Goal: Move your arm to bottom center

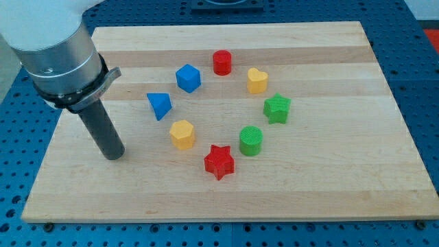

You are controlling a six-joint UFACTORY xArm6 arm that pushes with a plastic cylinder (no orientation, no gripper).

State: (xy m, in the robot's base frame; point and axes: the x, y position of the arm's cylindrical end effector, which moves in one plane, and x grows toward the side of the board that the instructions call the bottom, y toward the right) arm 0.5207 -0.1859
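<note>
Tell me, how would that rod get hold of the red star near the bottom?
It cannot grip; my tip only pushes. For the red star, I would press into the notch between two points on its left side, the side facing my tip, so it is less likely to spin away. The yellow block sits just above that path.

No legible text, labels, brand marks, numbers or signs in the camera view. Checked: pale wooden board (329, 192), the small coloured blocks on it, silver-and-black arm housing (58, 58), blue surface (425, 82) around the board. All unmarked.
</note>
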